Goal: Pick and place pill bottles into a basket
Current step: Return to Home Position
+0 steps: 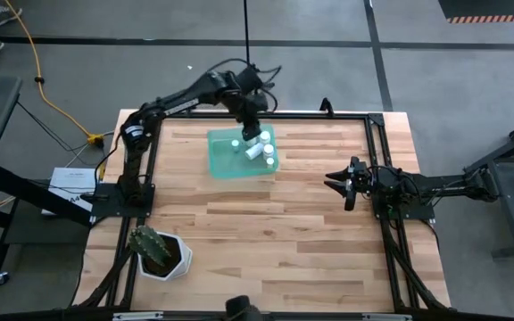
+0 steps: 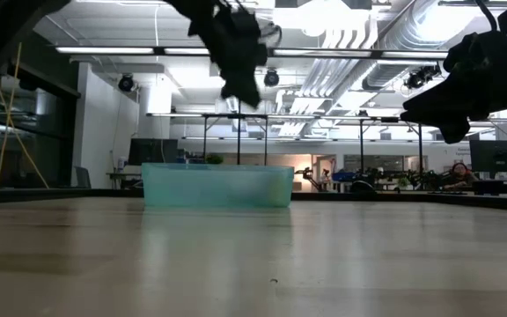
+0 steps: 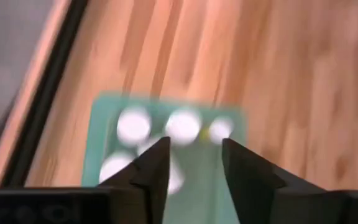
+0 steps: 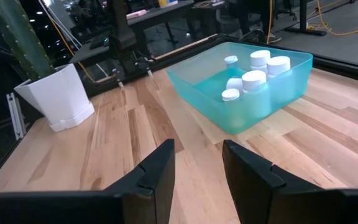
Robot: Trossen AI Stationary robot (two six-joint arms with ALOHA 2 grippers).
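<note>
The teal basket (image 1: 242,153) stands on the table at the far middle, with several white-capped pill bottles (image 1: 259,149) inside; they also show in the right wrist view (image 4: 253,78) and the left wrist view (image 3: 182,126). My left gripper (image 1: 250,125) hangs open and empty above the basket's far part. My right gripper (image 1: 339,183) is open and empty, raised above the table right of the basket.
A white hexagonal pot with a cactus (image 1: 160,252) stands at the near left corner. A black frame rail (image 1: 310,114) runs along the table's far edge. Bare wood lies between the basket and the near edge.
</note>
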